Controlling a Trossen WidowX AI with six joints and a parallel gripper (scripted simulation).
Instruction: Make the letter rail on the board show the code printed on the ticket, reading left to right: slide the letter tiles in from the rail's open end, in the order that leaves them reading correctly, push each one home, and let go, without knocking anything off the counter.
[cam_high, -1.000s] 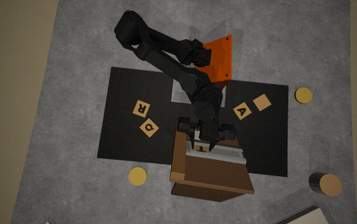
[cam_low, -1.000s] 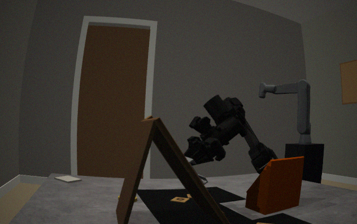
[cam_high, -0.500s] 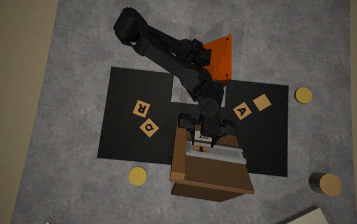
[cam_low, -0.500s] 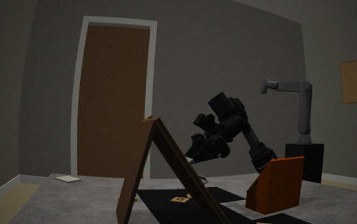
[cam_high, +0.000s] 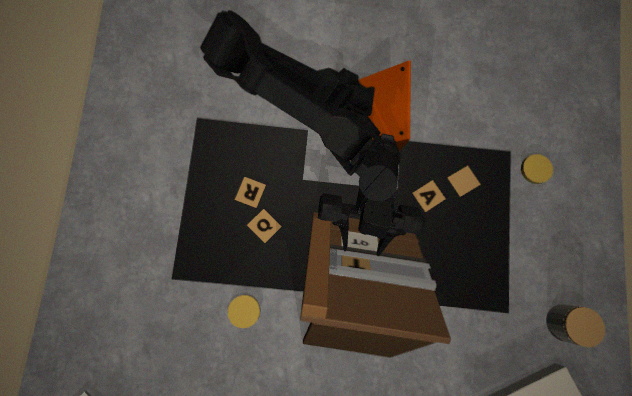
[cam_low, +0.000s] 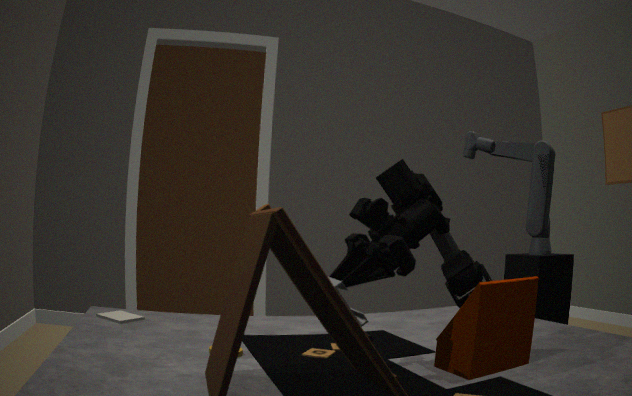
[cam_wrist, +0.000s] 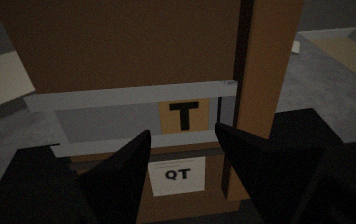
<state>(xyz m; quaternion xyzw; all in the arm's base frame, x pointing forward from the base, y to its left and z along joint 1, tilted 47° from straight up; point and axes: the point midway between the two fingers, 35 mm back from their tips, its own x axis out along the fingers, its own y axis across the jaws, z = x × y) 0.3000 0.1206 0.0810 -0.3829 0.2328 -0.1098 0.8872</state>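
Observation:
The letter rail crosses the sloping brown board. A T tile sits upright between the rail's lips, with a narrow gap between it and the closed end, on the right in the wrist view. The ticket below reads QT. My gripper is open and empty, its fingertips just in front of the rail's lower lip, either side of the tile. The Q tile and R tile lie on the black mat.
An A tile and a blank tile lie on the mat's other side. Yellow discs and a cylinder stand around the mat. An orange block stands beside the arm. A wooden strip borders the rail's closed end.

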